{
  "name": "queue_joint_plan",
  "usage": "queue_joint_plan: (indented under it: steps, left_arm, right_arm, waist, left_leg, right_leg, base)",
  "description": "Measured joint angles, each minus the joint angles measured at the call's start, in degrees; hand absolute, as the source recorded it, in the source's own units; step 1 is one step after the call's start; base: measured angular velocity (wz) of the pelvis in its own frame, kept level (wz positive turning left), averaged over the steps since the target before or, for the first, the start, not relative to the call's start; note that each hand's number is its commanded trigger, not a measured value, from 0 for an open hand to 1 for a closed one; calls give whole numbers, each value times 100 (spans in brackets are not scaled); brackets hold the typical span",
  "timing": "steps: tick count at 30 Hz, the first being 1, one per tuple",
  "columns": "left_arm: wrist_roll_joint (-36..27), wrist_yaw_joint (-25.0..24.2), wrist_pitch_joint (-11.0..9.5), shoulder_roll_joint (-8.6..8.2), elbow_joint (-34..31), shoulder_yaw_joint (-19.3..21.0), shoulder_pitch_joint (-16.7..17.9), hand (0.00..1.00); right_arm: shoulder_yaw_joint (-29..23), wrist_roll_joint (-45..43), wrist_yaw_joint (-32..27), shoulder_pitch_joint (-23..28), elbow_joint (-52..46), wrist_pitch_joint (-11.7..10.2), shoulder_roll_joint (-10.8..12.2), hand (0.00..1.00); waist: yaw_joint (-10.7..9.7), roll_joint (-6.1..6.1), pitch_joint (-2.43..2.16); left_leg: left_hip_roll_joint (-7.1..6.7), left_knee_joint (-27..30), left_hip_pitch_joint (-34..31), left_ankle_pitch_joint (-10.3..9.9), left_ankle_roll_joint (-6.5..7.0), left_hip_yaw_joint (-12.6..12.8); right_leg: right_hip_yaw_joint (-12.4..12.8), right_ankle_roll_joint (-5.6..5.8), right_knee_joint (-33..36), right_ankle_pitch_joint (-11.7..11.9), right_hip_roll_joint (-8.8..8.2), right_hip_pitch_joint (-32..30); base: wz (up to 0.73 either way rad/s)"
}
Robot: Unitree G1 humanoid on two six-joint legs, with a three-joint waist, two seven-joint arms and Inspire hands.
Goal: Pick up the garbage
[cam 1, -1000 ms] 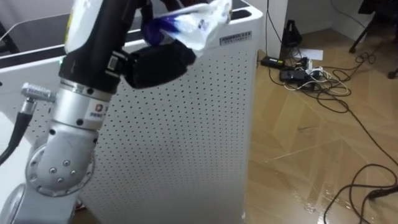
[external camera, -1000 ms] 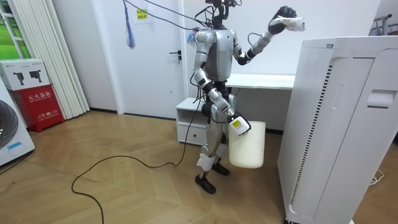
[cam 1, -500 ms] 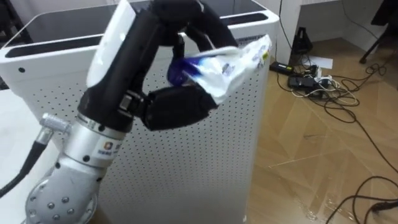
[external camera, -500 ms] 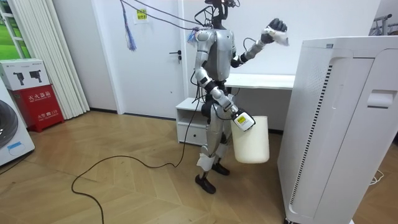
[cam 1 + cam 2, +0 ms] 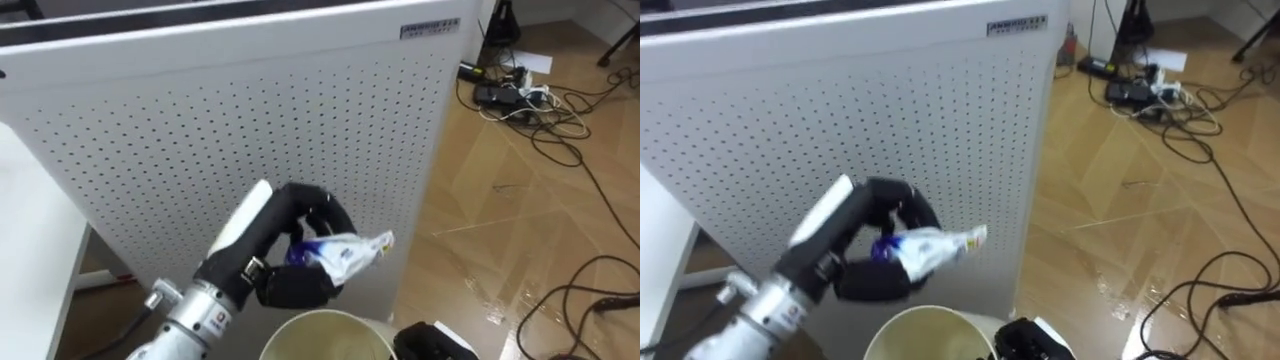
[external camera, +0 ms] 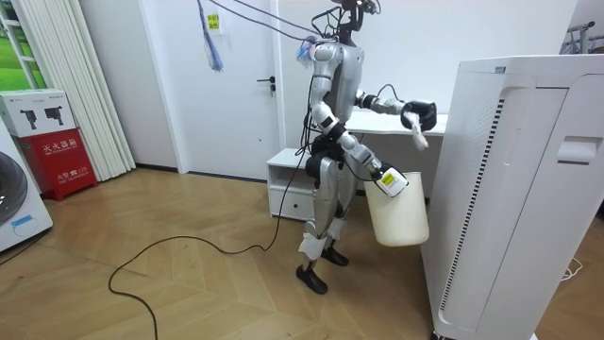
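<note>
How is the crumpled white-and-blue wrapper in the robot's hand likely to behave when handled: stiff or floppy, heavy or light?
Probably floppy: the wrapper is creased and squashed where the left hand curls round it. Likely light: its free end sticks out sideways without sagging. Released, it may flutter rather than drop straight into the bucket below.

wrapper [image 5: 347, 252] in left hand [image 5: 300, 225], just above bin [image 5: 322, 322] rim | right hand [image 5: 432, 343] at bin's right edge | perforated cabinet [image 5: 250, 120] behind | cables [image 5: 535, 115] on floor [image 5: 500, 230], far right
</note>
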Motion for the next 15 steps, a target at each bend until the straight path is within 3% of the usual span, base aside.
queue_joint_plan:
  steps: [9, 15]
  left_arm:
    - [-3, -144, -30, -60, 837, -313, 1, 100]
    - [6, -610, 8, -89, 1517, -324, 6, 100]
  right_arm:
    - [-4, 29, -4, -154, 27, -182, -28, 100]
    - [-9, 99, 2, -174, 118, -220, -48, 100]
  waist:
    - [-33, -47, 1]
    - [-43, -44, 0]
  left_leg:
    - [3, 7, -254, 0, 0, 15]
    - [15, 124, -522, 0, 0, 16]
  right_leg:
    - [7, 0, 10, 0, -1, -254]
    - [5, 0, 104, 0, -1, -506]
  base:
    - [1]
    - [0]
